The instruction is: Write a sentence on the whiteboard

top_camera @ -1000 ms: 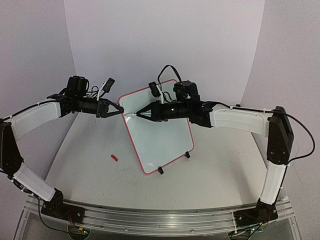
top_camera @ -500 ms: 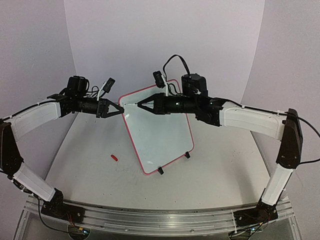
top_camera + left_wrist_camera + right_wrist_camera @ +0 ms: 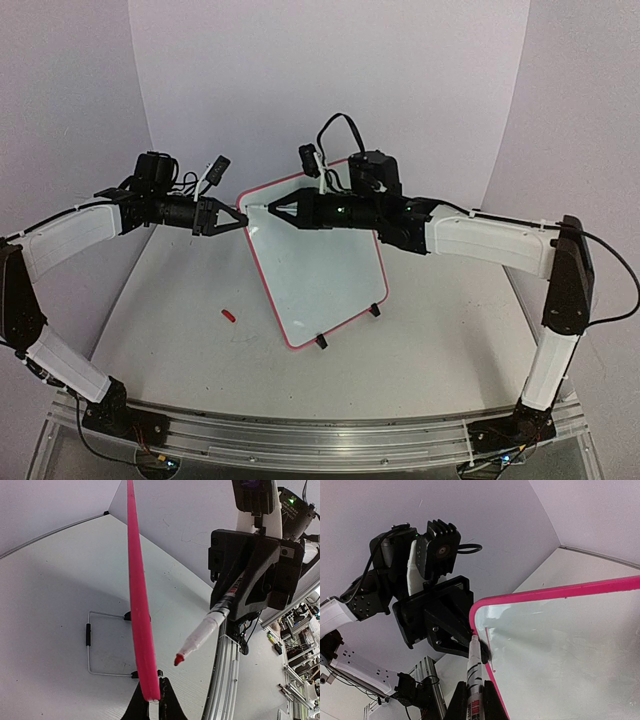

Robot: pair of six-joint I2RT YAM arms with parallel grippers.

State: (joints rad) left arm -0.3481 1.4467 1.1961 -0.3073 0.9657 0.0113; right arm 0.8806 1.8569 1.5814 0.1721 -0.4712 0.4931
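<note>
From above, the whiteboard (image 3: 330, 270) stands tilted on the table (image 3: 180, 330), the left gripper (image 3: 240, 220) clamped on its upper corner; left wrist shows the board edge-on in that grip; right wrist shows the right gripper (image 3: 473, 701) grasping a marker (image 3: 474, 660) beside that corner.

Red-rimmed whiteboard (image 3: 320, 275) stands tilted

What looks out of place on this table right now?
A small red piece, likely a cap, lies loose on the table left of the whiteboard, apart from the uncapped marker in the right gripper. It could roll away. Nothing looks spilled or damaged.
</note>
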